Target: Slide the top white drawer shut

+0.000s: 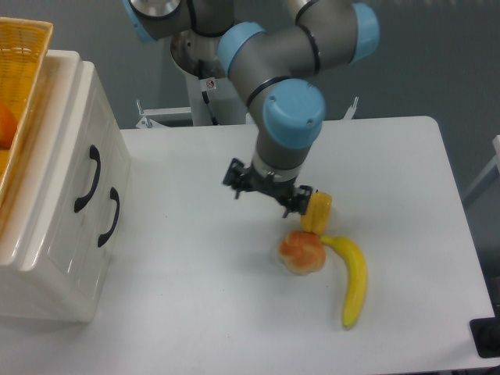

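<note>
White table [211, 312], rounded corners. Well to the hand's [268, 188] left, at the table's edge: white cabinet [55, 258] with two black handles. Just right of the hand: yellow pepper [317, 212]. Below the hand: orange-brown bread roll, touching a banana [353, 279].

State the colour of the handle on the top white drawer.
Black: the arched handle on the top white drawer, seen in the fixed camera view.
</note>
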Tool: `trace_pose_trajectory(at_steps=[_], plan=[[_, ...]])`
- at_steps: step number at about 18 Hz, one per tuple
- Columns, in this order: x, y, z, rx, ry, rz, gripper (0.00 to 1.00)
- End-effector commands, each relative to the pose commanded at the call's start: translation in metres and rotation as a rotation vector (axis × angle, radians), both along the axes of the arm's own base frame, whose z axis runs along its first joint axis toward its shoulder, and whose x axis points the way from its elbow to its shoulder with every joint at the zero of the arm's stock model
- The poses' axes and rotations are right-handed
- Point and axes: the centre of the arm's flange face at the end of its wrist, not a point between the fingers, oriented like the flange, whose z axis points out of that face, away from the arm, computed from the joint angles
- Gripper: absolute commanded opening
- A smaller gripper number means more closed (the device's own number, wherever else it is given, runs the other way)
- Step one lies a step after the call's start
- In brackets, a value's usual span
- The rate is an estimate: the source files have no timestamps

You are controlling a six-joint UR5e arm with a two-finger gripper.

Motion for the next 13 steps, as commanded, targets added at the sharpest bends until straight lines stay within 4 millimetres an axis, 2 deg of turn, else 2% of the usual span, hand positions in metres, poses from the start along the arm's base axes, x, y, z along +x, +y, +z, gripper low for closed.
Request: trace_pose_trajectory(at_steps=[2, 4, 8, 13], plan=[[-0.018, -0.019, 0.004, 0.007, 0.007, -0.035, 1.0], [-0.032, -0.049, 0.028, 0.026, 0.042, -0.037, 1.0], [-0.058, -0.105, 0.049, 0.042, 0.071, -0.043, 1.0], [-0.062, -0.121, 0.06, 0.041, 0.09, -0.054, 1.0]])
